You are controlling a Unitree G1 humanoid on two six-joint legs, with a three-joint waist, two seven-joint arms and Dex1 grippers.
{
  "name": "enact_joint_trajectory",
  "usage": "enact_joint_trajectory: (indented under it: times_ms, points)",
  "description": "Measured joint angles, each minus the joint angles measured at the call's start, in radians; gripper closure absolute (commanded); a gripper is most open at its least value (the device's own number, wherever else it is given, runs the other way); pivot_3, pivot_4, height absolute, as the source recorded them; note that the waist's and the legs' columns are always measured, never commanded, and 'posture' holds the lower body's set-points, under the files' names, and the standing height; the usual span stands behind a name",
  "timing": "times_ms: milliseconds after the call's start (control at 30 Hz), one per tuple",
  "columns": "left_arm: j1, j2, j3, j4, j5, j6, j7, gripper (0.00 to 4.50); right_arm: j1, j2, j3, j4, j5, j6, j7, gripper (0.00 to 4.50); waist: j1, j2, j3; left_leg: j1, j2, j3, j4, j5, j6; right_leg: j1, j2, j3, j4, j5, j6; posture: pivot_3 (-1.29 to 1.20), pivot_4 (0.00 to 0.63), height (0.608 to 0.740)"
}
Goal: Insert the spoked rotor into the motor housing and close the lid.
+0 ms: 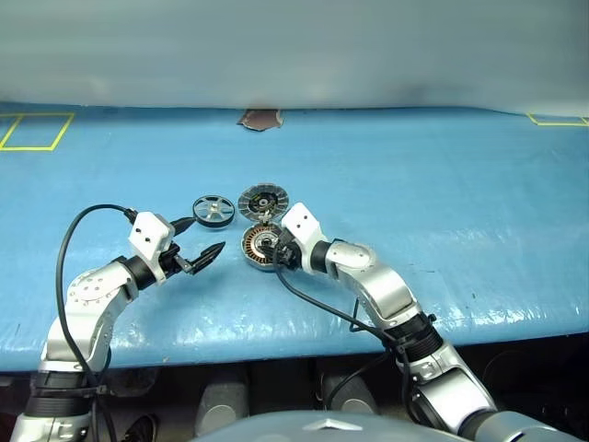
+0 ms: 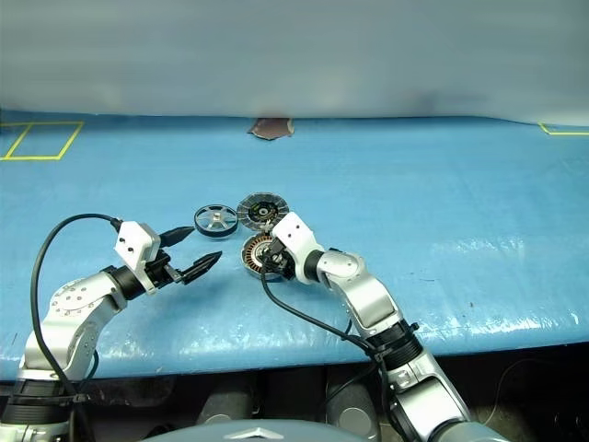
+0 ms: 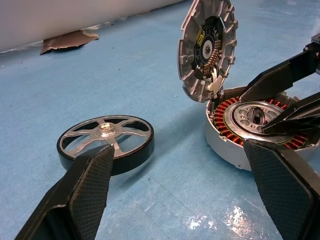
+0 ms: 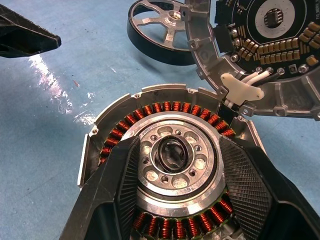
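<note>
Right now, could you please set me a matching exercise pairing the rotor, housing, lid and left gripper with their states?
Things:
1. rotor
2. housing
3. lid
4. left gripper

States:
A. propped open, standing on edge, wired to the housing
B. open, holding nothing
C. lying flat on the table, apart from the housing
D. between the right gripper's fingers

Pairs: 1-C, 2-D, 3-A, 4-B

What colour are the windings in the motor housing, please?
Copper-orange windings, clearest in the right wrist view.
</note>
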Motion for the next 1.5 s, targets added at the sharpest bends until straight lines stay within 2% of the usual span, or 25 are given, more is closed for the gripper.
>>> enact_joint_trajectory:
  times_ms: [33,133,333,367,833,1500]
  points:
    - [0.0,0.0,0.0,0.0,0.0,0.0,0.0,0.0,0.0,0.0,-0.001,-0.002,0.0,0.0,0.0,1.82,0.0,0.0,0.0,0.0,0.0,0.0,0.0,0.0,0.0,0.0,0.0,0.0,0.0,0.0,0.0,0.0,0.15,0.74]
    - [0.0,0.0,0.0,0.0,0.002,0.0,0.0,0.0,0.0,0.003,-0.007,-0.008,0.002,0.0,0.0,2.39,0.0,0.0,0.0,0.0,0.0,0.0,0.0,0.0,0.0,0.0,0.0,0.0,0.0,0.0,0.0,0.0,0.15,0.74]
    - [0.0,0.0,0.0,0.0,0.01,0.0,0.0,0.0,0.001,0.002,-0.008,-0.02,0.001,0.0,0.007,4.39,-0.001,0.0,0.0,0.0,0.0,0.0,0.0,0.0,0.0,0.0,0.0,0.0,0.0,0.0,0.0,0.0,0.15,0.74]
    - [0.0,0.0,0.0,0.0,0.011,0.0,0.0,0.0,0.001,0.002,-0.008,-0.02,0.001,0.0,0.007,4.45,-0.001,0.0,0.0,0.0,0.0,0.0,0.0,0.0,0.0,0.0,0.0,0.0,0.0,0.0,0.0,0.0,0.15,0.74]
    - [0.001,0.0,0.0,0.0,0.016,0.0,0.001,0.0,-0.023,0.013,-0.008,0.07,-0.008,-0.066,0.019,4.45,-0.006,0.0,0.0,0.001,0.0,0.0,0.0,0.0,0.0,0.001,0.0,0.0,0.0,0.0,0.0,0.0,0.15,0.74]
    - [0.006,0.0,0.0,0.0,0.018,0.0,0.001,0.0,-0.018,0.006,0.023,0.073,-0.077,-0.091,-0.02,4.45,-0.011,-0.001,-0.001,0.003,0.0,0.0,0.001,0.0,0.0,0.003,0.0,0.0,0.0,0.0,0.0,0.0,0.15,0.74]
